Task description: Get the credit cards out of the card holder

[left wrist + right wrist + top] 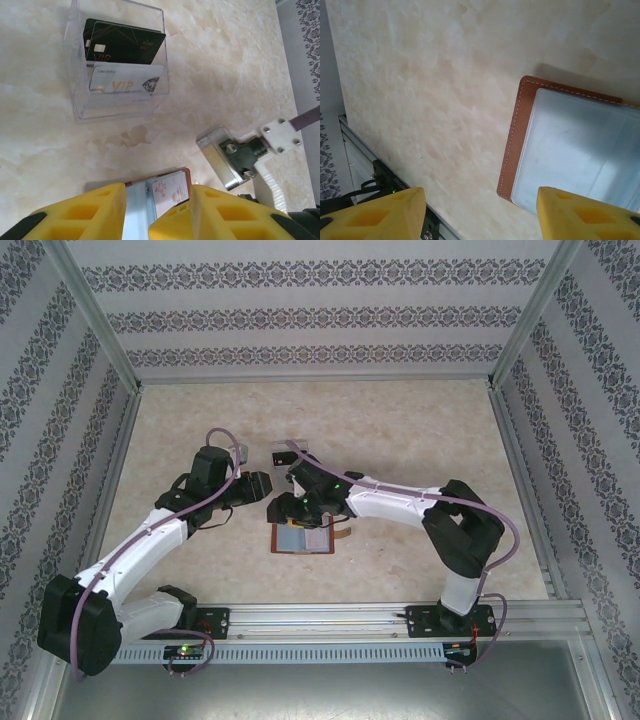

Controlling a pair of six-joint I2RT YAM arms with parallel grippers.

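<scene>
The brown card holder (305, 538) lies open and flat on the table in front of the arms, its strap tab (345, 535) sticking out to the right. In the left wrist view its grey-blue inside (136, 202) and a pale credit card (171, 189) with a pinkish flower print show between the yellow fingers. My left gripper (157, 192) (262, 485) is open well above the holder's far edge. The right gripper (481, 195) (288, 508) hangs open over bare table, with the holder's stitched brown corner (516, 140) beside its right finger.
A clear plastic tray (75, 95) stands beyond the holder, holding dark cards (125, 42) and a white VIP card (125, 82). The right arm's wrist camera block (225, 155) is close on the right. A metal rail (375, 170) runs along the near table edge.
</scene>
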